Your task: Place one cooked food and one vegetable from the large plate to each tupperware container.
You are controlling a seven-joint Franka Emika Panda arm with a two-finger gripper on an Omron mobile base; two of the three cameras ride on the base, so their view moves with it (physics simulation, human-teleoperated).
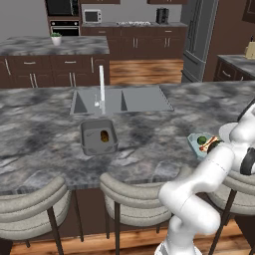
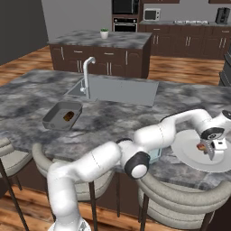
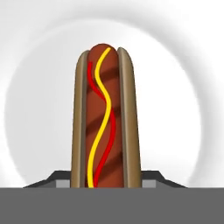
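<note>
Over large plate [image 2: 189, 159] | claw [image 2: 210, 151] at sausage bun [image 3: 105, 118]; grip unclear | left base: grey tub [image 1: 97, 137] holds yellow-brown lump [image 1: 104, 136]

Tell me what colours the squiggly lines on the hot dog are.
One yellow, one red, over the brown sausage of the hot dog. Hand view shows it best.

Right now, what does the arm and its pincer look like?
A chunky white arm of rounded, tube-like segments with dark bands at the joints. It ends in a white hand with a dark ring and a small two-finger pincer. No cables are visible.
</note>
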